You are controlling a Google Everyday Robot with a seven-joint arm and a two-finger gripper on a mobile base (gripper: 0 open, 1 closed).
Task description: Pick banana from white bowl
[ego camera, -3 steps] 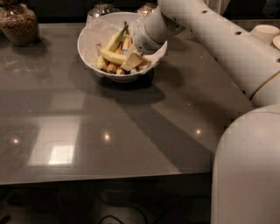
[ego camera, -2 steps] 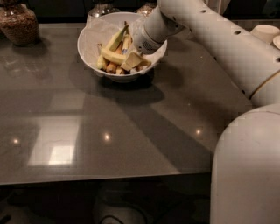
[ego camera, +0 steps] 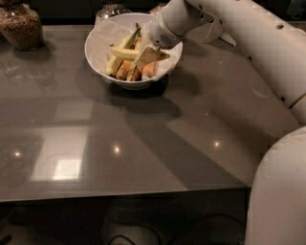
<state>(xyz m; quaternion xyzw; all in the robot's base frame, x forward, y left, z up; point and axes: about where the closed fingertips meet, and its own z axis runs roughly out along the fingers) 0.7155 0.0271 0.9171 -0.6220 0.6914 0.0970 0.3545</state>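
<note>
The white bowl (ego camera: 98, 52) stands at the back of the grey table and holds a pile of fruit. My gripper (ego camera: 147, 56) reaches down into the bowl's right half from the arm above. It is shut on the banana (ego camera: 123, 52), which is pale yellow and sticks out level to the left of the fingers, just above the pile. A greenish-yellow banana (ego camera: 130, 38) leans behind it. Shorter orange-brown pieces (ego camera: 149, 70) lie below the gripper.
A glass jar of brown bits (ego camera: 20, 26) stands at the back left, and another glass jar (ego camera: 111, 7) is behind the bowl. My arm (ego camera: 248, 38) crosses the back right, and my body (ego camera: 279, 191) fills the front right corner.
The banana has come up out of the pile and turned from slanted to level in the gripper. The gripper has risen slightly; the bowl has not moved.
</note>
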